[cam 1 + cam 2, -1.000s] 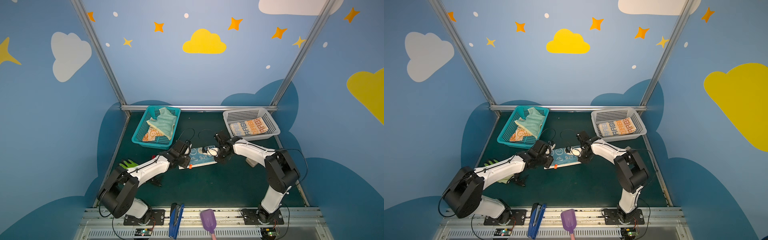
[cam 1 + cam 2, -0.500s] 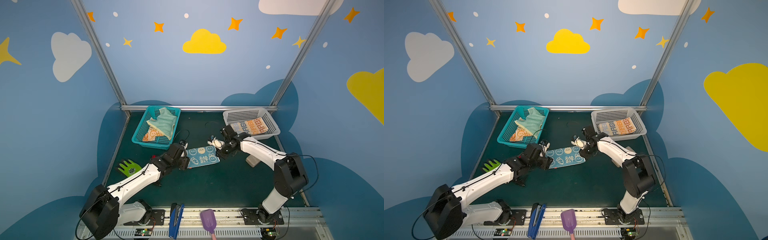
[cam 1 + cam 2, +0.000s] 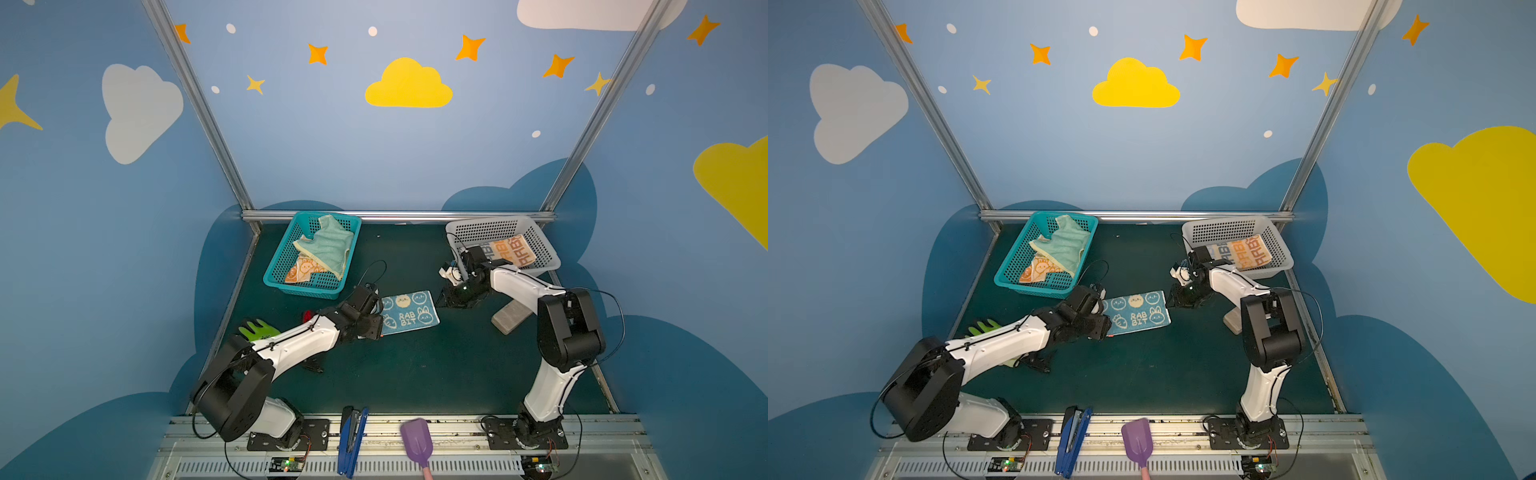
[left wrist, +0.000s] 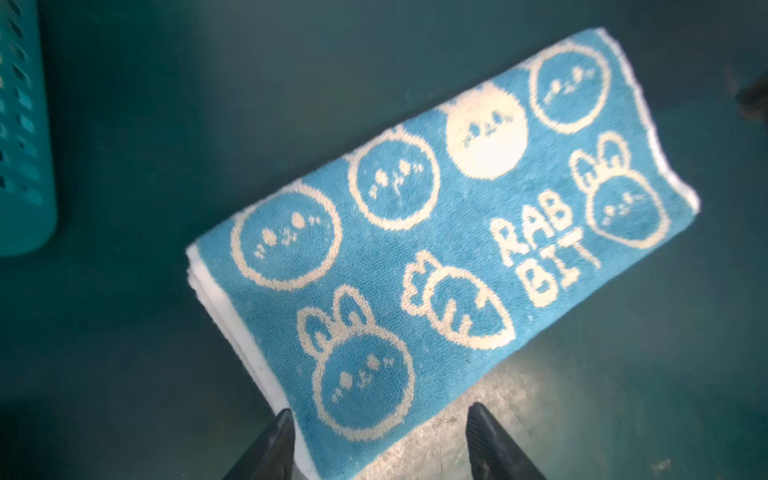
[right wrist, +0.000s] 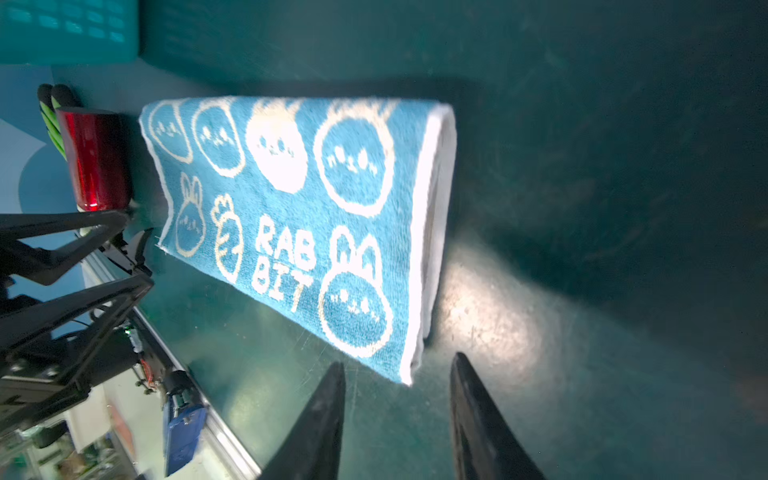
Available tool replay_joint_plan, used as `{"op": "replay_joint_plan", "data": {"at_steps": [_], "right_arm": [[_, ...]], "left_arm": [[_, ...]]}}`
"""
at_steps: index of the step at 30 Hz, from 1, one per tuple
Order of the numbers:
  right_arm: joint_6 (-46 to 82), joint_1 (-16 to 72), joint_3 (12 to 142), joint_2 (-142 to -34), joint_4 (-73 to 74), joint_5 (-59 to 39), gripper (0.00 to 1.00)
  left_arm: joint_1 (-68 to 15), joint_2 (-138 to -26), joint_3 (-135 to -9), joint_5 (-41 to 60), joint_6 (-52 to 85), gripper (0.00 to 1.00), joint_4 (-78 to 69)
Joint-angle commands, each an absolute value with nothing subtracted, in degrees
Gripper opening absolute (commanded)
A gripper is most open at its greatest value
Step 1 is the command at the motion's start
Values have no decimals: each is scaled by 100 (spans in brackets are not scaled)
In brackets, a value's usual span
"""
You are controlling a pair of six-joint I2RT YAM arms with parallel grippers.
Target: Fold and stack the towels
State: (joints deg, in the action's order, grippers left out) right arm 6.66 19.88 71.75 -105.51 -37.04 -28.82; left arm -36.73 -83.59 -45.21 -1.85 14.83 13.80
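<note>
- Green table [image 3: 415,374]: folded blue towel [image 3: 409,312] lies flat mid-table between both arms, its long axis running left-right in both top views.
- Left gripper [image 4: 380,415] is at one short end, fingers spread and empty. A towel corner sits between them.
- Right gripper [image 5: 399,365] is just off the opposite short end, fingers also spread, holding nothing.
- Judgement: next fold likely goes end to end along that axis. Left arm looks nearer, but both are within reach.
</note>
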Motion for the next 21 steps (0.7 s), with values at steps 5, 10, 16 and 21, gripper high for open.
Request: {"op": "replay_joint_plan", "data": {"at_steps": [5, 10, 16, 21], "right_arm": [[1169, 2230, 7125, -10714, -3502, -2372, 46], [1265, 2427, 7305, -11063, -3622, -2020, 48], [1514, 2555, 7289, -11350, -3420, -2092, 48], [1645, 2697, 7323, -11574, -3258, -2212, 48]], "left_arm": [[-3551, -8899, -4297, -302, 1895, 71, 1055], [-3471, -9140, -4214, -154, 1969, 72, 1007], [-3450, -9168, -4062, -62, 1969, 72, 940], [-3436, -9157, -3982, -1, 1959, 72, 883]]}}
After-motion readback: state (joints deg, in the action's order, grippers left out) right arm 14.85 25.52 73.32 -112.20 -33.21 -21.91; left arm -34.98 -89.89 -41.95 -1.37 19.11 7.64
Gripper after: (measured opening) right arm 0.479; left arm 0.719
